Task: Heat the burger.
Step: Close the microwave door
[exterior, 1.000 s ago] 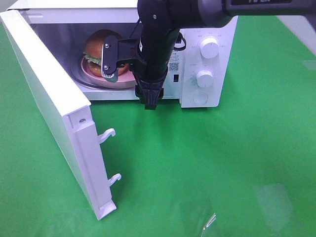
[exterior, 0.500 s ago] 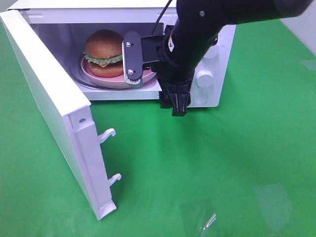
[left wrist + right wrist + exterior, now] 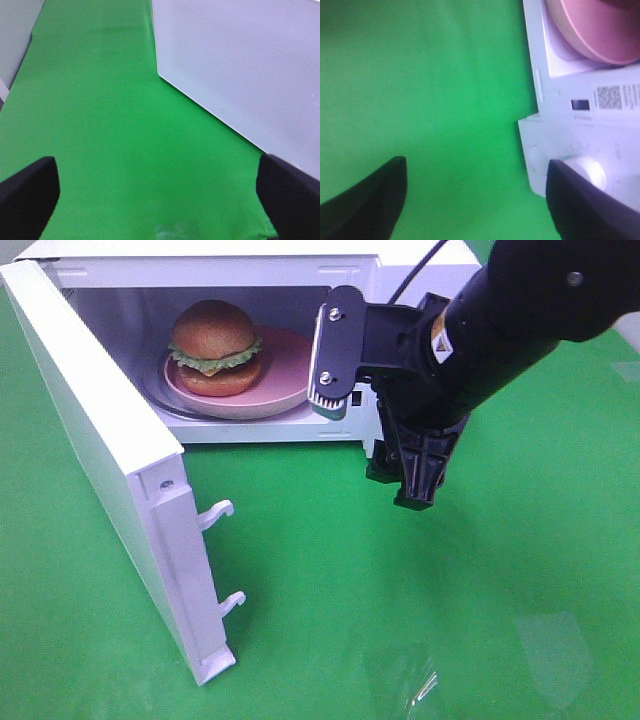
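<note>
Right gripper: jaws spread wide with nothing between them. It hangs just in front of the control panel, right of the oven mouth, at about 1 o'clock in the high view. Left gripper: also wide open and empty, over the green cloth, beside a white dotted panel that I take to be the door's face.

The round burger with glossy brown bun halves and frilly lettuce sits on a shallow pink plate inside the white box-shaped microwave oven, at 11 o'clock. I judge it light and soft, with layers that could slide apart and a slick bun. If I must move it, I would take the plate by its rim, not squeeze the bun.

The white oven door stands fully open at 9 o'clock, with two latch hooks on its free edge. My right arm crosses the control panel and hides it from above. The wrist view shows one round white knob. I judge the arm to lie within the door's swing, so it must clear before closing.
</note>
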`<state>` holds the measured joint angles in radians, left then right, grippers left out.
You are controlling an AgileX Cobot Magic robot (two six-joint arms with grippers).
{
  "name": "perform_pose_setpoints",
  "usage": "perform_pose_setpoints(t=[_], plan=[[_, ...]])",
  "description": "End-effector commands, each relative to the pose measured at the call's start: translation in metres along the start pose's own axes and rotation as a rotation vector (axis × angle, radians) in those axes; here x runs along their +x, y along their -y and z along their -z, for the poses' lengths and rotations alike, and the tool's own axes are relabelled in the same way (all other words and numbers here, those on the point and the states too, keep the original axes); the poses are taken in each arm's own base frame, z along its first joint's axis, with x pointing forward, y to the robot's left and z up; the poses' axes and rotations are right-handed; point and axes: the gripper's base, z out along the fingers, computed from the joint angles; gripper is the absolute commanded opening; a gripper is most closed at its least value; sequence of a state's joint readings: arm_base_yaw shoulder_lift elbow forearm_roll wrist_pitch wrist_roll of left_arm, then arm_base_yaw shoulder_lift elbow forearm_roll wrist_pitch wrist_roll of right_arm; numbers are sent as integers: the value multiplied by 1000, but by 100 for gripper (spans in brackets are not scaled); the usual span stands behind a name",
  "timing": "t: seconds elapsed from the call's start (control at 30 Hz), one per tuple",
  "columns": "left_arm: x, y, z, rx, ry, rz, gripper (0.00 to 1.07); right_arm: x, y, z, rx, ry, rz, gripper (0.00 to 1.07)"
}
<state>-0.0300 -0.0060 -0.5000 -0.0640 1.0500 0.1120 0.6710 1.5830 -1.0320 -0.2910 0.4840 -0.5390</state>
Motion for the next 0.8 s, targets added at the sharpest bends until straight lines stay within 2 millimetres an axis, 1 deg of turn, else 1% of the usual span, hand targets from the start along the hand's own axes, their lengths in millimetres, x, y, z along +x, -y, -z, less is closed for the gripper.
perform_pose_setpoints(t=[0.03, 0.07, 0.1, 0.13, 0.17, 0.2, 0.23, 0.27, 0.3, 0.33, 0.37, 0.4, 0.43, 0.47, 0.5, 0.53, 0.57, 0.6, 0.63, 0.67, 0.7, 0.73, 0.8], plan=[[1, 1, 2, -2, 32, 1, 100, 19, 0, 17, 11, -4, -250, 76], [1, 1, 2, -2, 32, 1, 100, 19, 0, 17, 11, -4, -250, 76], [1, 1, 2, -2, 32, 1, 100, 33, 3, 24, 9, -26, -367, 76], [1, 1, 2, -2, 32, 1, 100, 41, 3, 26, 5, -48, -422, 76], [1, 1, 2, -2, 32, 1, 100, 41, 3, 26, 5, -48, -422, 76], [1, 1, 2, -2, 32, 1, 100, 57, 5, 32, 2, -96, -527, 76], [1, 1, 2, -2, 32, 1, 100, 57, 5, 32, 2, -96, -527, 76], [1, 1, 2, -2, 32, 1, 100, 69, 6, 38, -8, -143, -595, 76], [1, 1, 2, -2, 32, 1, 100, 69, 6, 38, -8, -143, -595, 76], [1, 1, 2, -2, 32, 1, 100, 84, 8, 45, -14, -191, -686, 76], [1, 1, 2, -2, 32, 1, 100, 84, 8, 45, -14, -191, -686, 76], [1, 1, 2, -2, 32, 1, 100, 97, 11, 52, -15, -224, -786, 76], [1, 1, 2, -2, 32, 1, 100, 102, 12, 56, -17, -237, -831, 76], [1, 1, 2, -2, 32, 1, 100, 102, 12, 56, -17, -237, -831, 76], [1, 1, 2, -2, 32, 1, 100, 115, 15, 65, -19, -260, -944, 76], [1, 1, 2, -2, 32, 1, 100, 115, 15, 65, -19, -260, -944, 76], [1, 1, 2, -2, 32, 1, 100, 127, 17, 75, -11, -276, -1030, 76], [1, 1, 2, -2, 32, 1, 100, 127, 17, 75, -11, -276, -1030, 76], [1, 1, 2, -2, 32, 1, 100, 135, 19, 87, 8, -279, -1104, 76], [1, 1, 2, -2, 32, 1, 100, 135, 19, 87, 8, -279, -1104, 76], [1, 1, 2, -2, 32, 1, 100, 139, 18, 98, 31, -279, -1146, 76], [1, 1, 2, -2, 32, 1, 100, 139, 18, 98, 31, -279, -1146, 76], [1, 1, 2, -2, 32, 1, 100, 138, 12, 121, 57, -269, -1179, 76]])
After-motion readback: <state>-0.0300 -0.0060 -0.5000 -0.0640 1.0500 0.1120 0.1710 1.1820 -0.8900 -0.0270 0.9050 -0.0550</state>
